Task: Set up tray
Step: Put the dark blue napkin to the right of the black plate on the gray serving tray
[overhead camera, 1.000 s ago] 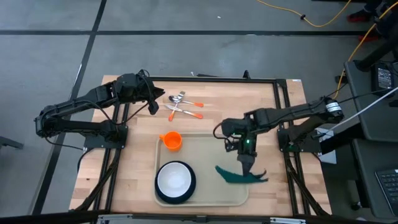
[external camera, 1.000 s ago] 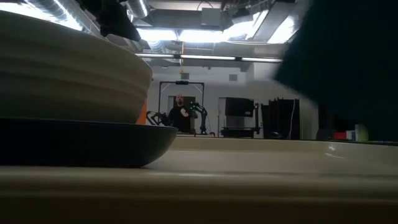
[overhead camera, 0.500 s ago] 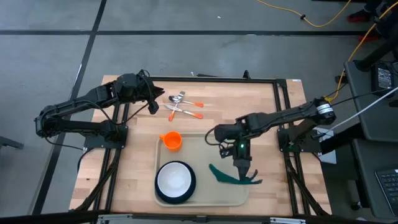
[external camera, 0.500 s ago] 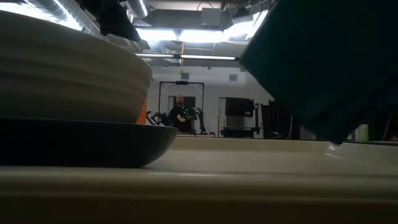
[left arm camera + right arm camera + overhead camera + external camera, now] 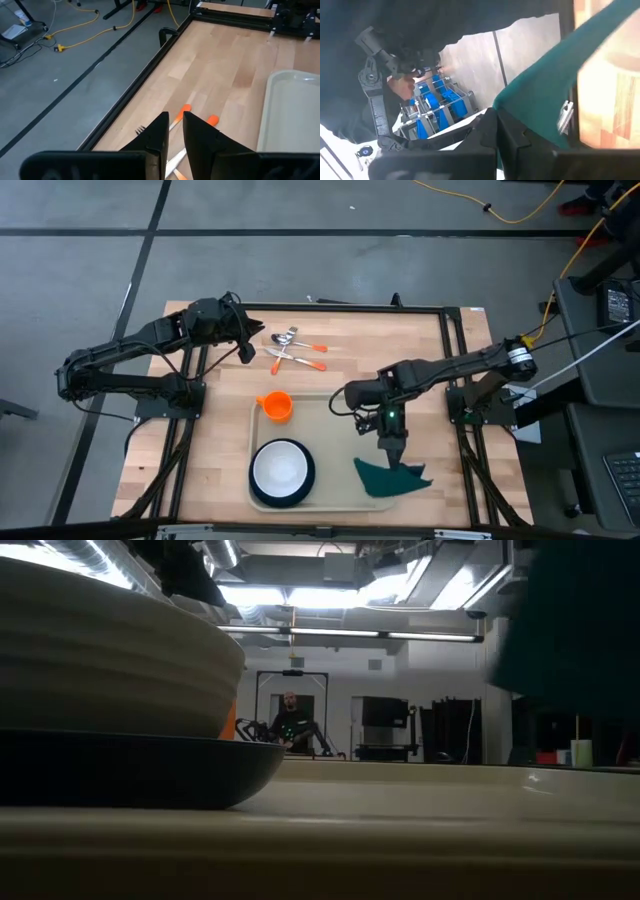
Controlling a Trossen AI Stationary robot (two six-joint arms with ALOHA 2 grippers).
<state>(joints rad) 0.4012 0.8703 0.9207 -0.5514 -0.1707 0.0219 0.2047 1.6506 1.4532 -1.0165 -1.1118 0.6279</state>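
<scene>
The beige tray [image 5: 325, 425] lies at the table's near middle. On it stand an orange cup [image 5: 276, 406] and a white bowl [image 5: 281, 467] on a dark plate [image 5: 140, 768]. My right gripper [image 5: 392, 448] is shut on a dark green napkin [image 5: 392, 478] above the tray's near right corner; the napkin [image 5: 575, 630] fills the low view's upper right. My left gripper [image 5: 247, 352] hovers at the far left beside the orange-handled cutlery [image 5: 297, 350]. Its fingers [image 5: 161, 131] stand close together with nothing between them. My right gripper pinches the napkin's upper part [image 5: 520, 107] between its two fingers, which slant downward toward the table's near edge. One layer or several, I cannot tell. The cloth hangs slack below the fingers, its lower edge [image 5: 560, 710] clear of the tray.
The cutlery's orange handles [image 5: 185, 107] lie on bare wood between the tray's far rim [image 5: 287, 77] and the black frame rail [image 5: 130, 107]. Bare tray floor lies between the bowl and the napkin. A person [image 5: 290, 722] sits in the room far behind the table.
My right gripper has shifted slightly toward the table's near edge with the napkin. The cloth's free end, which trailed toward the left, has swung round and now hangs spread toward the near edge and right, still clear of the tray.
</scene>
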